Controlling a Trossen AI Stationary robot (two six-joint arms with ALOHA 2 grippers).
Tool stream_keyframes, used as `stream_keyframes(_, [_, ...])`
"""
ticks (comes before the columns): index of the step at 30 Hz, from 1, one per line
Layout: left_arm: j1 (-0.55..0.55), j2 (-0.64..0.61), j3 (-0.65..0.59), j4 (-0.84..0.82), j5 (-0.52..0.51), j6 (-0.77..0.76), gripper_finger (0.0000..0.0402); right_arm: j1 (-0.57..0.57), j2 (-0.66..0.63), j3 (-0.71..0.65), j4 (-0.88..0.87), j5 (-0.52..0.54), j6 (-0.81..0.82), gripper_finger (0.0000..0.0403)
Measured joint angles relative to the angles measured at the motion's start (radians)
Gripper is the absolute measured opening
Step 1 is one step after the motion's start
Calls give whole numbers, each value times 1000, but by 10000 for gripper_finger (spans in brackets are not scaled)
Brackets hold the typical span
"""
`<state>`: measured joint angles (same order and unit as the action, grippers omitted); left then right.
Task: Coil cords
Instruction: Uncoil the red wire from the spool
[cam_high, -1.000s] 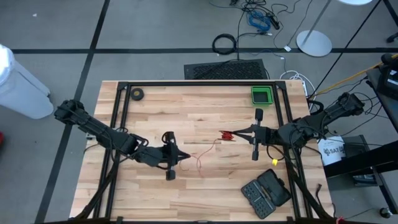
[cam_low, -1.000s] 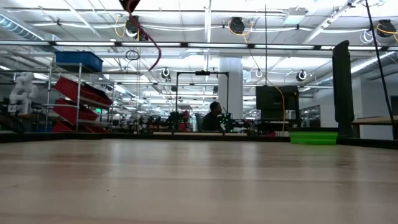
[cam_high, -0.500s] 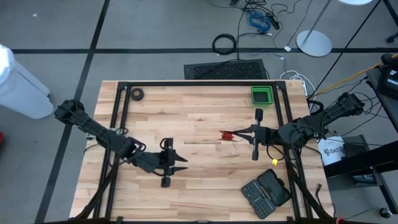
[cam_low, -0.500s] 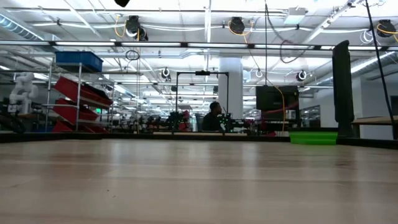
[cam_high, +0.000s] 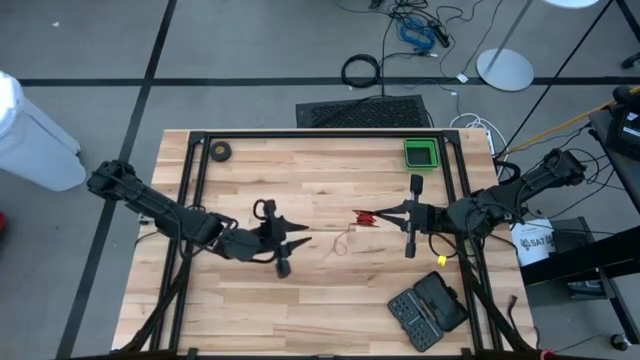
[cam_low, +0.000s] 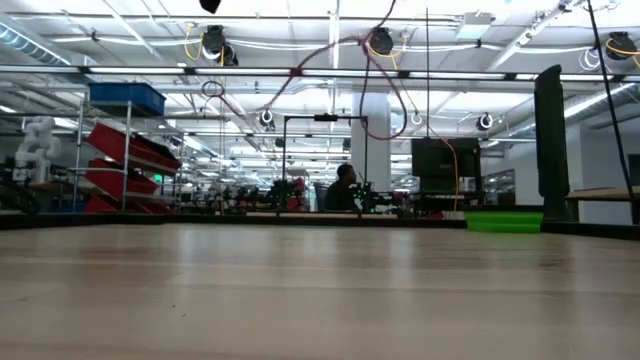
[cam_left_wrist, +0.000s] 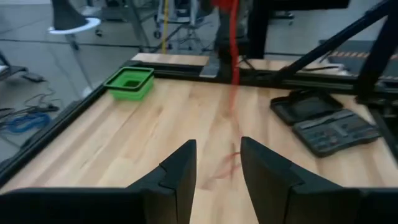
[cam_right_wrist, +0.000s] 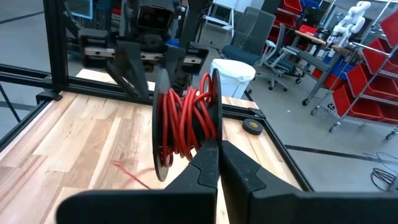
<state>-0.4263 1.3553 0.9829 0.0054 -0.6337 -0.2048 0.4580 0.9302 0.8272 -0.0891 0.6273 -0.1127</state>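
With the left gripper (cam_high: 299, 240) standing open and empty, the red cord (cam_high: 343, 243) hung slack and risked unwinding from the reel (cam_right_wrist: 185, 124) clamped in the right gripper (cam_high: 378, 216).

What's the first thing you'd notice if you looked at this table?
The bright red cord wound on its black reel, pinched in the right pincer near the middle of the wooden table. A loose red tail trails toward the left pincer, whose fingers stand open and empty. A green bin glows at the far right corner.
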Motion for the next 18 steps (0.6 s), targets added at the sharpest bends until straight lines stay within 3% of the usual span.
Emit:
stream_keyframes(11, [0, 6, -1, 160, 7, 8, 132, 0, 0, 0, 1, 0, 0, 0])
stream_keyframes(18, [-3, 61, -1, 242, 3, 99, 132, 0, 0, 0, 2, 0, 0, 0])
